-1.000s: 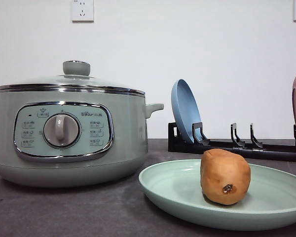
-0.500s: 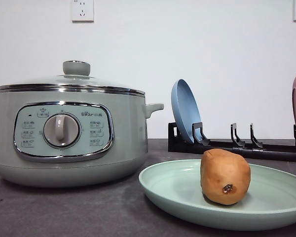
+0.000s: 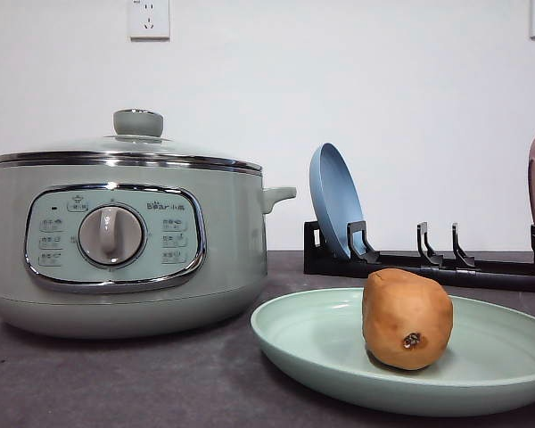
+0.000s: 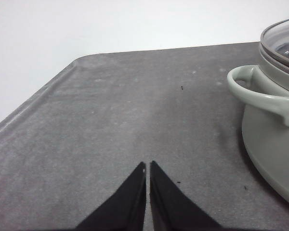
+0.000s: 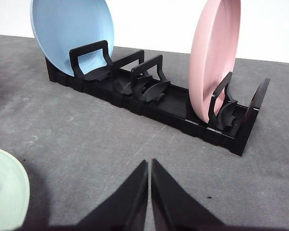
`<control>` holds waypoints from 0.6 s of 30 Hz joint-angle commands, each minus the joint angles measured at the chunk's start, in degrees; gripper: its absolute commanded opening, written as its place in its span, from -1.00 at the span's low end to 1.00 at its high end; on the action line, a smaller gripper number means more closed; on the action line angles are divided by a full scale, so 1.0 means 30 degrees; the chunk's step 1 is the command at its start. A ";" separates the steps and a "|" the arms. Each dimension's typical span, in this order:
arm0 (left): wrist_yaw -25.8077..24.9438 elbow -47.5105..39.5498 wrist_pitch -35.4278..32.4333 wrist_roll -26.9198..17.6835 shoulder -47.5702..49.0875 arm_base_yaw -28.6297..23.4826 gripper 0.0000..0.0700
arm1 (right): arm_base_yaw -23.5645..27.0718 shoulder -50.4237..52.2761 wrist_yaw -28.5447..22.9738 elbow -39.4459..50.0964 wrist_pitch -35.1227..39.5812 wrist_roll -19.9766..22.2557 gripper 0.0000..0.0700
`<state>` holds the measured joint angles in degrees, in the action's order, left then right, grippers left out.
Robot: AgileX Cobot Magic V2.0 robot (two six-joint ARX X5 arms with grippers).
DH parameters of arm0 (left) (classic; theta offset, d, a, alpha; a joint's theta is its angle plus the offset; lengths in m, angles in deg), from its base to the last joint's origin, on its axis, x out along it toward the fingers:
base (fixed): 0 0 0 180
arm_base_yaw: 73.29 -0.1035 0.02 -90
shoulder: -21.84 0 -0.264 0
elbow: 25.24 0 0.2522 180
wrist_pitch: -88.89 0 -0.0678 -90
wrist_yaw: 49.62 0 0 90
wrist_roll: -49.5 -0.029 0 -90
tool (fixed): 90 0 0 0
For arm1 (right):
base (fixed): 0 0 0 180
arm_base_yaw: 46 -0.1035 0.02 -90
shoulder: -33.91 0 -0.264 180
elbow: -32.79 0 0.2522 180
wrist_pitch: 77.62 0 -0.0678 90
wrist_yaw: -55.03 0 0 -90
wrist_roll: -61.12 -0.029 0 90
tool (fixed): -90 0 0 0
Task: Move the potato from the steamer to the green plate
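Orange-brown and sitting pretty: the potato is on the green plate, resting just right of the plate's middle, its small dark eye spot turned toward the camera. Nothing has shifted across the last second in the front view; potato, plate and pot are all exactly where they were, so this is a settled scene, not a move in progress.

Over on the left, the steamer stands with its glass lid seated and the green knob on top. Plate and steamer are near each other on the dark desk, but not touching.

Left gripper: jaws pressed together, tips nearly meeting, nothing between them, hovering over bare desk with the steamer's side handle off to one side. Right gripper: same story, jaws together and empty, pointing at the black dish rack, where the blue plate and the pink plate stand upright in their slots. A sliver of the green plate's rim peeks in near that gripper.

My read: the transfer looks done. The potato is out of the pot and on the right plate, the lid is back on, and both arms are clear of everything. The one thing to watch is that egg shape, which could roll if the plate gets bumped.
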<state>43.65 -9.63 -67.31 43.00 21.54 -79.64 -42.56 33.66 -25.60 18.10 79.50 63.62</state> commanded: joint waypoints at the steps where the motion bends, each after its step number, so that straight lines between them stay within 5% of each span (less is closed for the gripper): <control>1: 0.0094 -0.0393 -0.0291 0.0050 0.0044 -0.0058 -0.99 | 0.0029 0.0029 -0.0008 0.0095 0.0036 -0.0255 -1.00; 18: 0.0087 -0.0393 -0.0291 0.0045 0.0044 -0.0058 -0.99 | 0.0029 0.0022 -0.0008 0.0095 0.0036 -0.0255 -1.00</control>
<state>43.67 -9.63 -67.31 43.00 21.54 -79.64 -42.56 33.66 -25.58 18.10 79.50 63.62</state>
